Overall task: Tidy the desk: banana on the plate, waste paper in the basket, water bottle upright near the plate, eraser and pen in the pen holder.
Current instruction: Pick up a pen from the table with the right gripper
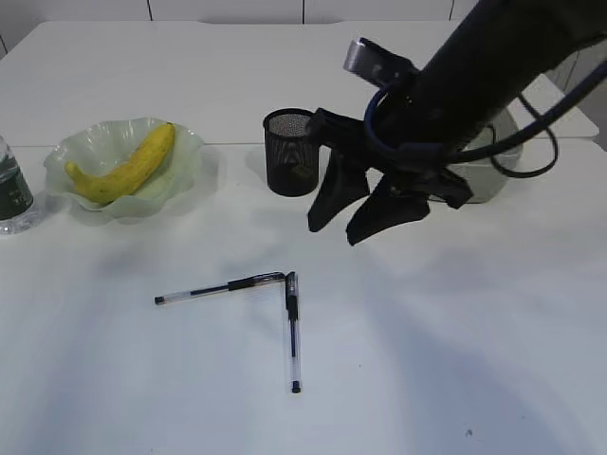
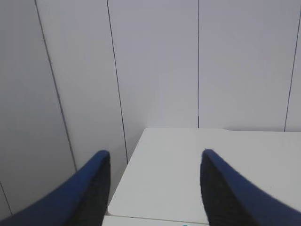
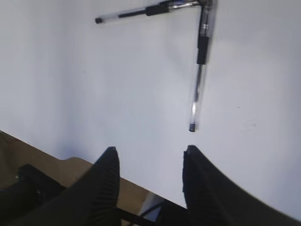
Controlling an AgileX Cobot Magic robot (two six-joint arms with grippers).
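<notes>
A yellow banana (image 1: pixel 128 166) lies on the pale green plate (image 1: pixel 194 156) at the left. A water bottle (image 1: pixel 11 194) stands upright at the far left edge, beside the plate. A black mesh pen holder (image 1: pixel 289 156) stands at the centre back. Two clear pens, one lying left-right (image 1: pixel 223 286) and one front-back (image 1: pixel 292 332), meet in an L on the table; both also show in the right wrist view (image 3: pixel 141 12) (image 3: pixel 200 70). My right gripper (image 1: pixel 333 233) (image 3: pixel 150 149) is open and empty, above the table right of the holder. My left gripper (image 2: pixel 155 152) is open and empty. No eraser or waste paper shows.
A light grey basket (image 1: pixel 488 180) stands at the right back, mostly hidden by my right arm. The right wrist view shows the table's front edge and brown floor (image 3: pixel 56 165) below the jaws. The left wrist view faces a white panelled wall (image 2: pixel 155 61).
</notes>
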